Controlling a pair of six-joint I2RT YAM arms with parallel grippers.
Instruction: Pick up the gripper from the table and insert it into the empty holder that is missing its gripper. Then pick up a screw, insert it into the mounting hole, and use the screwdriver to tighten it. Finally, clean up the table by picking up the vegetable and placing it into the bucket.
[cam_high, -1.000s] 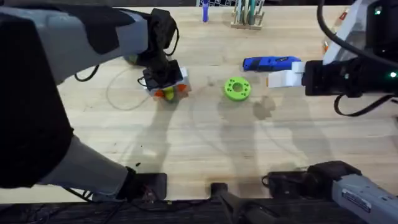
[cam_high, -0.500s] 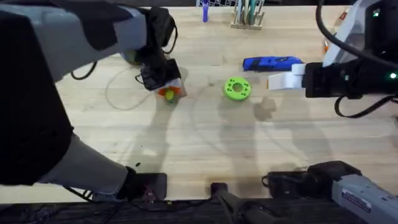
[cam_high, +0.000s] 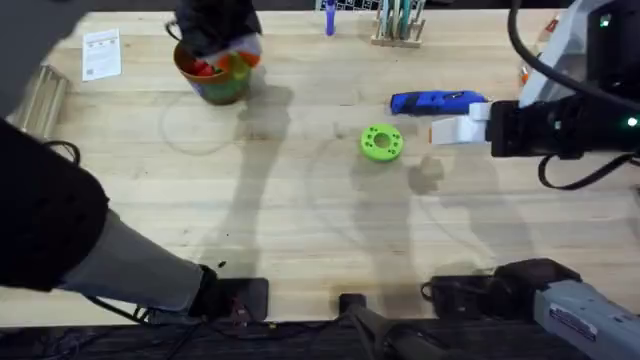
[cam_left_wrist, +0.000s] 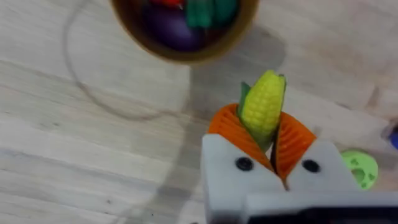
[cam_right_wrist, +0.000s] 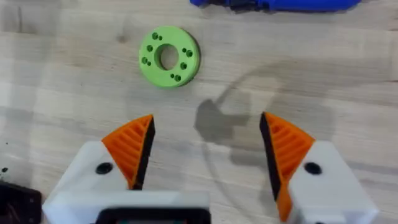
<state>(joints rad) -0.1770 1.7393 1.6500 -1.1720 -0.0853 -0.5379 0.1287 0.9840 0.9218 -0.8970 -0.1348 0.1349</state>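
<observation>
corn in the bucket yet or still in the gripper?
Still gripped: the left gripper pinches the corn short of the bucket.

Looked like a robotics lab or workshop bench: light wood-plank table (cam_high: 330, 230) with two arms mounted at its near edge, cables trailing there. A wooden tool rack (cam_high: 398, 22) stood at the far edge, a blue electric screwdriver (cam_high: 437, 100) and a green drilled disc (cam_high: 381, 142) lay right of centre.
</observation>
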